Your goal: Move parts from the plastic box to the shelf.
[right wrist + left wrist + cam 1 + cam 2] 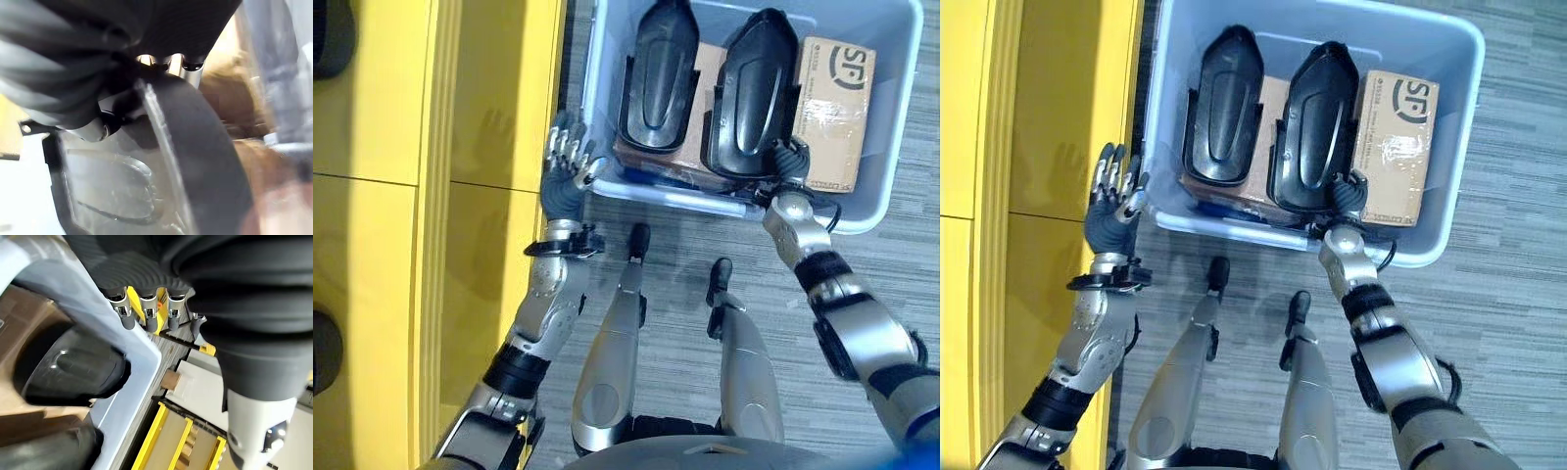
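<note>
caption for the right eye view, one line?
Right hand on a black part in the plastic box; left hand open outside.

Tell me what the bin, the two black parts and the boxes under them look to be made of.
Plastic box: pale blue-grey moulded plastic, smooth, with rounded rim. Two black parts: probably moulded plastic, semi-gloss, with highlights on curved shells. Boxes: brown cardboard, matte, taped seams. Right hand rests on one part's near end.

The right hand [1349, 192] reaches over the near end of a black part [1317, 122], and its fingers are closing on that part's rim. Cardboard boxes [1398, 147] lie half covered under the two black parts. The yellow shelf [382, 196] is cut off at the picture's edge.
</note>
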### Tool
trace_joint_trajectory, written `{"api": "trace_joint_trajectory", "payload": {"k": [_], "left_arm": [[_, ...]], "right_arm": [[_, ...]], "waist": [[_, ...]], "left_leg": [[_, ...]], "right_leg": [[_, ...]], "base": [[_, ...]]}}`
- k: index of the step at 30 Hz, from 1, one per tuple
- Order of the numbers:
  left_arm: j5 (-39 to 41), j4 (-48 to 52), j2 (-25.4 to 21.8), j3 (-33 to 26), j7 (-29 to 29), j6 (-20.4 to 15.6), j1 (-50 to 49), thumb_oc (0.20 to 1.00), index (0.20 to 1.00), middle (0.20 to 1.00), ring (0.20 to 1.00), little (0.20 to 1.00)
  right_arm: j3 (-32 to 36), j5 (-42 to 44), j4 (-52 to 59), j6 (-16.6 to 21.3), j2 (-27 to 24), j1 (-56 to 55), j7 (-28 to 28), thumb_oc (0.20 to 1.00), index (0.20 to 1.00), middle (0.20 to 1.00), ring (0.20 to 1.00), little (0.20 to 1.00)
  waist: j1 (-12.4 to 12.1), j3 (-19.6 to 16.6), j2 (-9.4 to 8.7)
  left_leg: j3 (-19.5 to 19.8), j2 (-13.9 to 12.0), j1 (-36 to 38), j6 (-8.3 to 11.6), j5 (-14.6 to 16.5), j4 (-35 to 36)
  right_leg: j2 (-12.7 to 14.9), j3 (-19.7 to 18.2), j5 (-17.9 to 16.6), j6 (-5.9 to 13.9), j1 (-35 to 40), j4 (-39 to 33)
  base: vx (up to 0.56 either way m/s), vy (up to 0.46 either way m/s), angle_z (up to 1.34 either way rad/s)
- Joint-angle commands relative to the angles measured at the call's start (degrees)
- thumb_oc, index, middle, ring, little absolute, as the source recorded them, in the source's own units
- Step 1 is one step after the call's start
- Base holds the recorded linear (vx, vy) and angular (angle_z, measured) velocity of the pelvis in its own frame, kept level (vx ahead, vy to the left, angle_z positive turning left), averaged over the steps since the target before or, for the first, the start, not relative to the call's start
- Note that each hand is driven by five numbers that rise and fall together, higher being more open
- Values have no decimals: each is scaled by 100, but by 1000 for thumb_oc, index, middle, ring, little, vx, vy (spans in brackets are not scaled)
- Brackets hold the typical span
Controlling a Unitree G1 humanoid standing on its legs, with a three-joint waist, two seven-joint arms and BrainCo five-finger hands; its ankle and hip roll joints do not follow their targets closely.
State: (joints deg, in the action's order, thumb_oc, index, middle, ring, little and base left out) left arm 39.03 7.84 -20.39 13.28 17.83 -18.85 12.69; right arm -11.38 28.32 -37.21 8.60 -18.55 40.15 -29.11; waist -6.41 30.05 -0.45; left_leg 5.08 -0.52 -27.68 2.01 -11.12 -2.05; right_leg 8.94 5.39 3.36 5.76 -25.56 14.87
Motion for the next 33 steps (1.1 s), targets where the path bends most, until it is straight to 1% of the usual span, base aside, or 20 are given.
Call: {"api": "trace_joint_trajectory", "payload": {"k": [1,2,3,5,6,7,8,10,14,15,16,17,18,19,20,21,27,31,33], "left_arm": [[-25,281,-18,-59,-266,-138,-20,1000,1000,1000,1000,1000],[28,252,-9,-135,-351,-83,-176,1000,1000,1000,1000,1000],[63,240,10,-165,-394,-53,-249,1000,1000,1000,1000,1000],[-5,155,-20,-341,-557,75,-611,1000,1000,1000,1000,1000],[-6,157,-20,-341,-557,75,-614,1000,1000,1000,1000,1000],[-19,104,-40,-504,-647,152,-881,1000,1000,1000,1000,1000],[-18,110,-42,-503,-649,154,-896,1000,1000,1000,1000,1000],[-21,58,-7,-644,-750,231,-1148,1000,1000,1000,1000,1000],[-4,16,60,-848,-858,327,-1450,1000,1000,1000,1000,1000],[-3,21,61,-846,-860,329,-1463,1000,1000,1000,1000,1000],[-10,3,95,-954,-919,381,-1615,1000,1000,1000,1000,1000],[-10,9,95,-953,-920,384,-1628,1000,1000,1000,1000,1000],[-3,8,144,-1076,-977,419,-1777,1000,1000,1000,1000,1000],[-3,9,144,-1076,-976,420,-1779,1000,1000,1000,1000,1000],[-49,-16,166,-1156,-1028,479,-1898,1000,1000,1000,1000,1000],[-60,-56,230,-1300,-1107,540,-2121,1000,1000,1000,1000,1000],[-66,-110,348,-1488,-1154,608,-2424,1000,1000,1000,1000,1000],[-123,-171,470,-1627,-1194,704,-2652,1000,1000,1000,1000,1000],[-135,-166,496,-1647,-1216,718,-2712,1000,1000,1000,1000,1000]], "right_arm": [[224,-174,152,440,-176,-13,21,200,200,200,200,200],[320,-257,535,468,-144,-365,93,200,200,200,200,200],[376,-265,748,511,-129,-523,140,200,200,200,200,200],[599,-278,1495,611,-47,-1199,336,200,200,200,200,200],[599,-279,1499,609,-46,-1204,335,200,200,200,200,200],[730,-312,1962,650,-24,-1616,491,200,200,200,200,200],[731,-315,1982,642,-20,-1639,492,200,200,200,200,200],[863,-295,2340,656,11,-2019,678,200,200,200,200,200],[946,-282,2755,582,52,-2557,965,200,200,200,200,200],[946,-284,2768,576,53,-2575,966,200,200,200,200,200],[1006,-228,2859,545,89,-2842,1111,200,200,200,200,200],[1005,-230,2872,539,91,-2858,1111,200,200,200,200,200],[1066,-217,3034,495,115,-3125,1246,200,200,200,200,200],[1065,-217,3036,494,116,-3127,1246,200,200,200,200,200],[1103,-159,3170,459,161,-3340,1377,200,200,200,200,200],[1179,9,3384,402,186,-3694,1623,200,200,200,200,200],[1180,132,3646,307,236,-4040,1864,200,200,200,200,200],[1084,327,3856,153,244,-4339,2187,200,200,200,200,200],[1063,348,3907,144,234,-4386,2222,200,200,200,200,200]], "waist": [[76,-591,-110],[125,-716,-138],[147,-767,-146],[244,-1015,-187],[243,-1013,-186],[306,-1166,-216],[306,-1167,-217],[350,-1303,-219],[404,-1478,-199],[405,-1479,-197],[422,-1605,-178],[423,-1605,-176],[450,-1748,-158],[451,-1748,-157],[463,-1860,-144],[477,-2006,-116],[497,-2185,-87],[500,-2367,-54],[499,-2405,-46]], "left_leg": [[58,-165,139,77,590,-100],[47,-213,286,100,527,32],[32,-232,340,116,512,76],[21,-340,676,157,468,288],[22,-341,683,158,466,292],[13,-408,870,171,471,354],[14,-410,886,172,469,363],[13,-461,1101,174,501,396],[-1,-521,1390,198,511,494],[0,-523,1406,199,508,505],[-9,-540,1530,219,495,570],[-8,-543,1547,221,490,584],[-16,-576,1677,249,485,645],[-15,-577,1678,249,486,645],[0,-604,1795,261,492,673],[24,-636,1956,279,511,696],[8,-719,2194,294,554,702],[13,-778,2443,293,606,693],[17,-788,2508,285,624,695]], "right_leg": [[164,76,-679,127,416,-1080],[150,77,-719,128,521,-1177],[144,86,-719,129,569,-1216],[113,102,-715,133,840,-1373],[112,103,-716,133,846,-1376],[86,95,-678,134,997,-1407],[85,97,-676,133,1011,-1411],[56,94,-583,128,1172,-1377],[8,115,-520,120,1426,-1411],[6,118,-521,120,1442,-1419],[-21,139,-505,121,1560,-1472],[-24,143,-507,120,1577,-1483],[-48,164,-490,125,1712,-1532],[-49,165,-491,125,1715,-1534],[-72,182,-469,127,1844,-1561],[-103,212,-410,122,2003,-1564],[-144,235,-294,99,2206,-1488],[-176,229,-146,70,2407,-1375],[-178,225,-126,64,2446,-1359]], "base": [[62,-27,-6],[46,-24,-4],[86,-43,-7],[99,-52,-8],[117,-67,-5],[76,-43,-6],[125,-56,-9],[88,-32,-1],[53,-24,2],[58,-17,0],[44,-11,0],[92,-26,3],[51,-17,4],[98,-32,8],[97,-35,6],[98,-35,7],[19,-7,3],[4,-2,-1],[0,0,0]]}}
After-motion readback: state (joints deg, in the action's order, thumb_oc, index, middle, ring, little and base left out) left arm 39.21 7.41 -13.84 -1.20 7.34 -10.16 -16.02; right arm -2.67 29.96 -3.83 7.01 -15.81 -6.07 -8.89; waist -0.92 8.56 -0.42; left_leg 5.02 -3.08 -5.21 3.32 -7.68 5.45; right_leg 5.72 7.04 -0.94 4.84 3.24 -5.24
